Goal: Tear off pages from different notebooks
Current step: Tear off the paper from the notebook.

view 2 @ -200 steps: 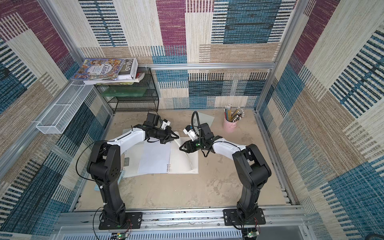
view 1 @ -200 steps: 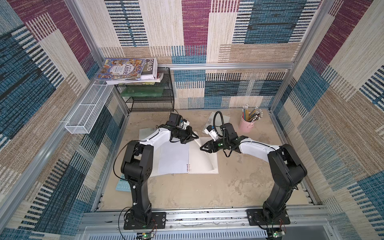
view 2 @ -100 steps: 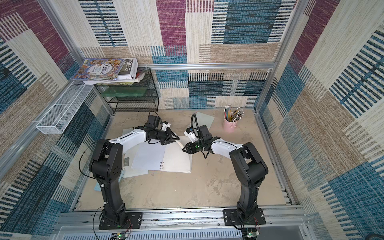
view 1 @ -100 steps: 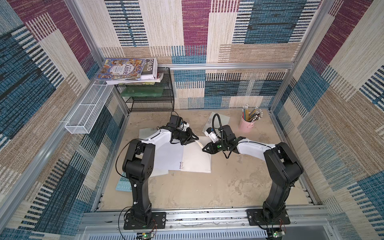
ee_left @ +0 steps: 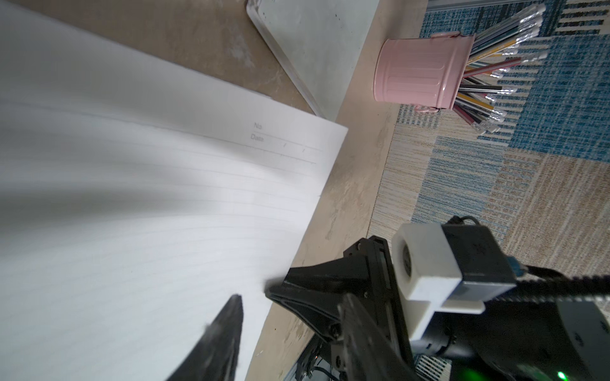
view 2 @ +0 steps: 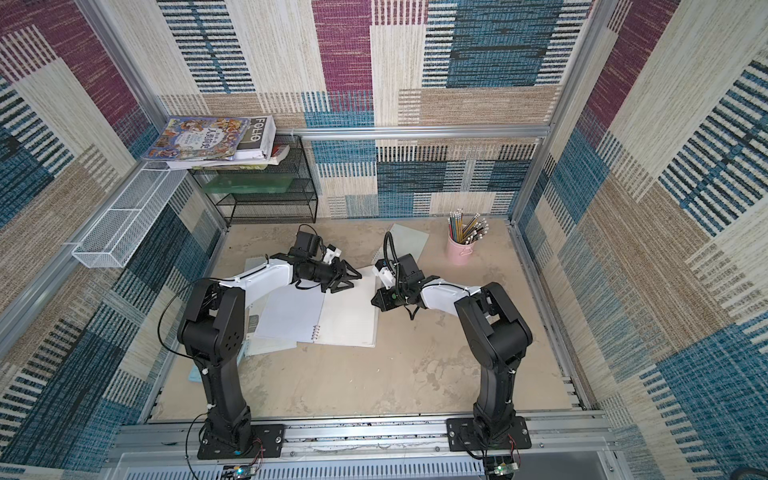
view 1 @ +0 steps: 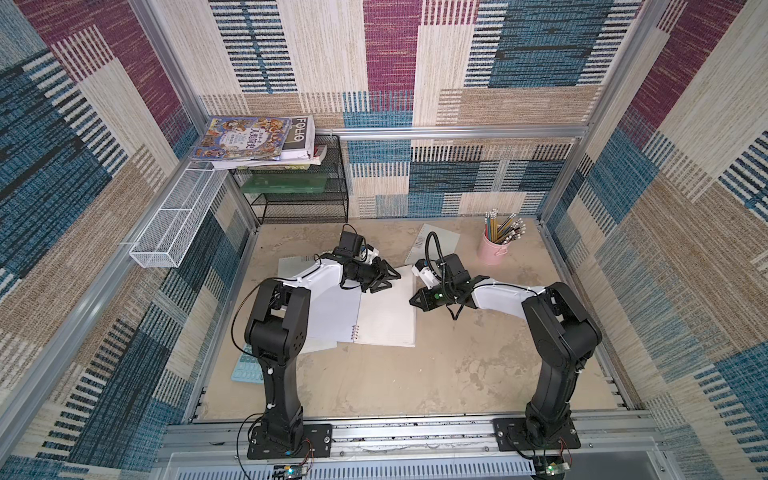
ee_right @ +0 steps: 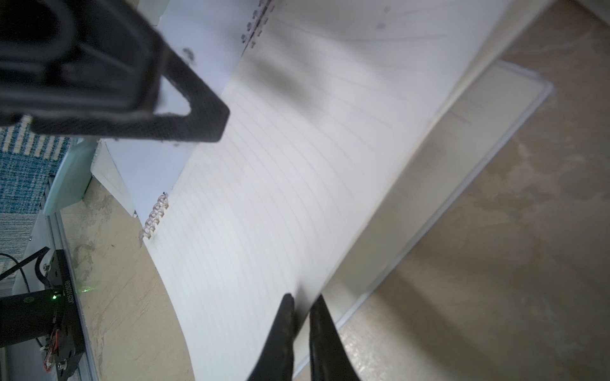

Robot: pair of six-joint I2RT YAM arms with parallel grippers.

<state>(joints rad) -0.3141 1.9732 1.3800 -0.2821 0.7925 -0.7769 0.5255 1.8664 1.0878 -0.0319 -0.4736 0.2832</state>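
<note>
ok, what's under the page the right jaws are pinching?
In the right wrist view the page arches up. Beneath its free edge the rest of the notebook shows: a pale leaf with a frosted rim, flat on the table. Whatever lies under its middle is covered.

White lined page (view 1: 388,309), pink pencil cup (view 1: 493,251), light-blue calculator (view 1: 243,372), black mesh rack (view 1: 303,203)

Both top views: mounted high, looking steeply down on the whole tabletop (view 1: 415,382); open notebook (view 1: 332,311) mid-frame. Left wrist cam: close, skimming the lined page (ee_left: 132,231) toward the pink pencil bucket (ee_left: 419,76). Right wrist cam: close above that page, shared by both wrist views.
</note>
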